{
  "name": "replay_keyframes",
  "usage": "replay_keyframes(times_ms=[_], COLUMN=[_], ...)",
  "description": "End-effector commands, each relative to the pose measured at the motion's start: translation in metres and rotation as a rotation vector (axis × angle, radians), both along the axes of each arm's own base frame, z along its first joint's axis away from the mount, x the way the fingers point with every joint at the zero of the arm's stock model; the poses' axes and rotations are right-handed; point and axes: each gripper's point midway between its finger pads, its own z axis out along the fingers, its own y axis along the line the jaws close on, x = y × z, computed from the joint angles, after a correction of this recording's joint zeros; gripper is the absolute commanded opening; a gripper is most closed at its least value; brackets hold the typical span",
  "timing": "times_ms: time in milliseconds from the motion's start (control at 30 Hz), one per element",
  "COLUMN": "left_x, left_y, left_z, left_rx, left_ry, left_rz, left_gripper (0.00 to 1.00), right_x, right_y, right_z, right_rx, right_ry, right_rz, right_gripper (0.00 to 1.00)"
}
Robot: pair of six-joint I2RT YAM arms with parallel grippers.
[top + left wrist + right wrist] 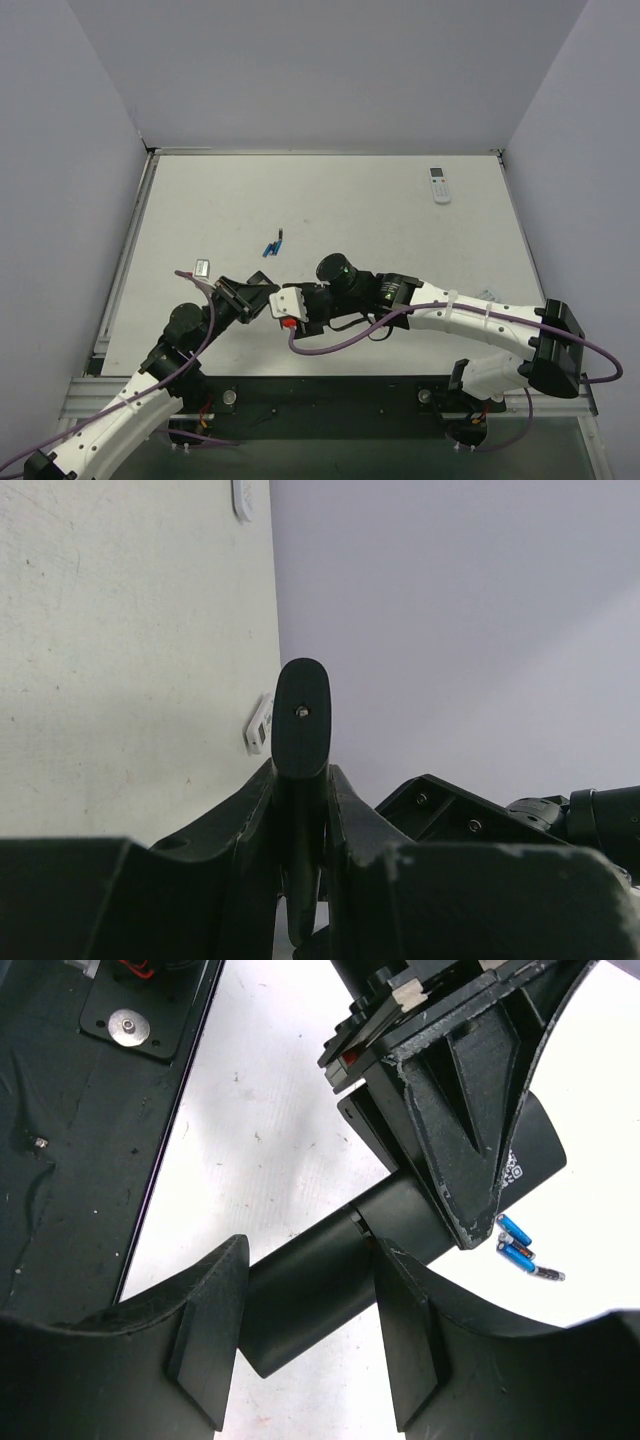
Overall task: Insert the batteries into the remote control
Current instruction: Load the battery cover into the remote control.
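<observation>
Because the remote control (302, 715) is a stiff, light, smooth bar, it will probably twist or slip unless pinched firmly. It hangs above the table (350, 200), with the left gripper (302, 790) clamped tight on one end and the right gripper (308, 1305) closed around the other. The batteries (518, 1248) lie loose beyond, tiny and apt to roll. No battery bay shows, and the overhead view buries the remote between the wrists.
</observation>
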Motion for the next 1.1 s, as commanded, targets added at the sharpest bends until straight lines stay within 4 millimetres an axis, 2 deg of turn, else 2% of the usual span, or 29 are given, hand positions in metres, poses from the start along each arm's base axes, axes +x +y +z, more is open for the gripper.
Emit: replay_keyframes(times_ms=[0, 100, 400, 567, 600, 667, 800, 1067], left_x=[-0.018, -0.016, -0.01, -0.007, -0.007, -0.008, -0.008, -0.01], left_y=[0.003, 0.002, 0.002, 0.003, 0.003, 0.003, 0.003, 0.001], left_z=[0.091, 0.089, 0.072, 0.065, 0.065, 0.063, 0.061, 0.058], left_rx=[-0.221, -0.214, -0.215, -0.209, -0.21, -0.208, -0.21, -0.206], left_ry=[-0.197, -0.195, -0.163, -0.15, -0.151, -0.148, -0.144, -0.143], left_rz=[-0.051, -0.046, -0.026, -0.014, -0.011, -0.014, -0.013, -0.028], left_gripper=[0.0, 0.0, 0.0, 0.0, 0.0, 0.0, 0.0, 0.0], right_x=[-0.002, -0.003, -0.006, -0.012, -0.014, -0.017, -0.025, -0.035], right_y=[-0.029, -0.026, -0.015, -0.009, -0.007, -0.007, -0.011, -0.025], right_z=[-0.037, -0.033, -0.004, 0.021, 0.032, 0.042, 0.067, 0.079], right_rx=[-0.144, -0.129, -0.052, 0.002, 0.025, 0.043, 0.09, 0.088], right_ry=[0.085, 0.095, 0.109, 0.104, 0.095, 0.091, 0.083, 0.073], right_rz=[-0.058, -0.053, -0.036, -0.01, -0.001, 0.011, 0.039, 0.058], right_gripper=[0.47, 0.47, 0.48, 0.51, 0.53, 0.57, 0.62, 0.62])
